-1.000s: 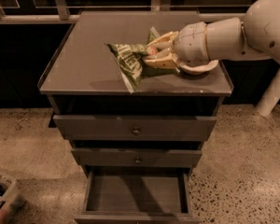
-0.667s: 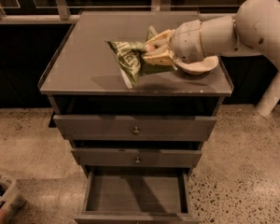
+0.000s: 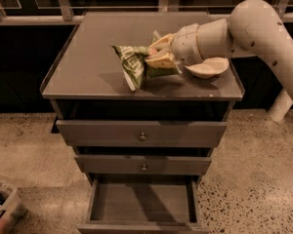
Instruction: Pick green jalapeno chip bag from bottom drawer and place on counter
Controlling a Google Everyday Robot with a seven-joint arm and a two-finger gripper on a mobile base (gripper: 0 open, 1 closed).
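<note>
The green jalapeno chip bag [image 3: 133, 61] hangs crumpled over the middle of the grey counter [image 3: 83, 67], its lower end at or just above the surface. My gripper [image 3: 156, 58] comes in from the right on the white arm and is shut on the bag's middle. The bottom drawer [image 3: 141, 201] stands pulled open below, and its flat grey inside holds nothing.
A pale bowl [image 3: 207, 67] sits on the counter's right side, just under my wrist. Two wider drawers with round knobs [image 3: 142, 136] are above the open one. A bin with cans [image 3: 0, 206] stands on the floor at lower left. A rail runs behind the cabinet.
My arm has moved slightly left and back across the counter with the bag still held. The drawer has not moved.
</note>
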